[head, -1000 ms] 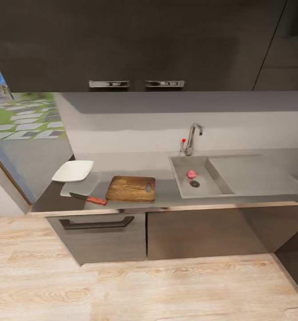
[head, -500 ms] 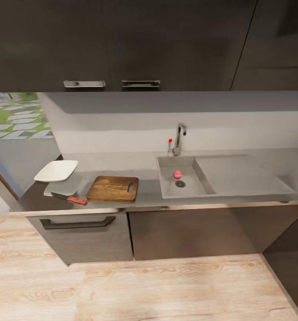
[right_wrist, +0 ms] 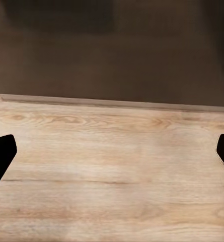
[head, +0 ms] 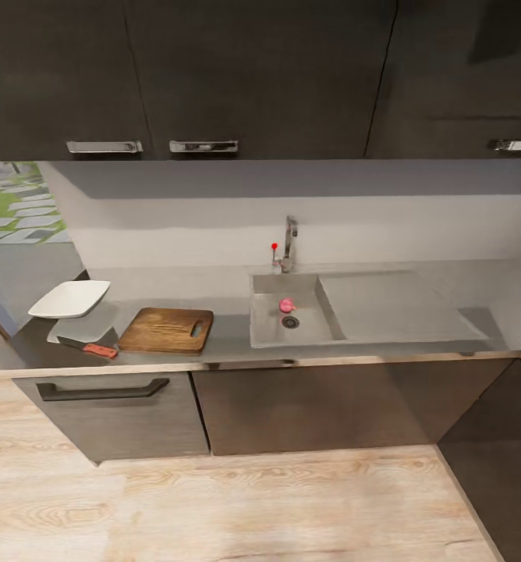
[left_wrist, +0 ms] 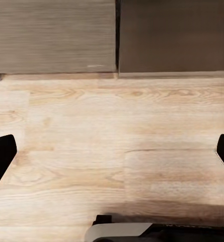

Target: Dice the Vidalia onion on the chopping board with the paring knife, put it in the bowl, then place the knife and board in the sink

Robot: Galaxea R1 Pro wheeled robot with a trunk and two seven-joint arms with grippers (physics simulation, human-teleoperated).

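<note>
- The Vidalia onion (head: 287, 305) lies low in the sink (head: 270, 332), beside the drain, not yet picked up.
- Chopping board (head: 167, 330), paring knife (head: 88, 347) and bowl (head: 69, 298) cluster on the countertop (head: 229, 332), so I judge dicing needs little carrying.
- Left gripper (left_wrist: 112, 154) and right gripper (right_wrist: 112, 154) hang over the floor (head: 253, 499), fingers (left_wrist: 1, 156) spread wide, empty.

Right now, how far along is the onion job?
Nothing is done yet. The onion lies in the sink; board, knife and bowl sit untouched on the countertop. Both grippers, left and right, are open over the floor. Every step remains.
</note>
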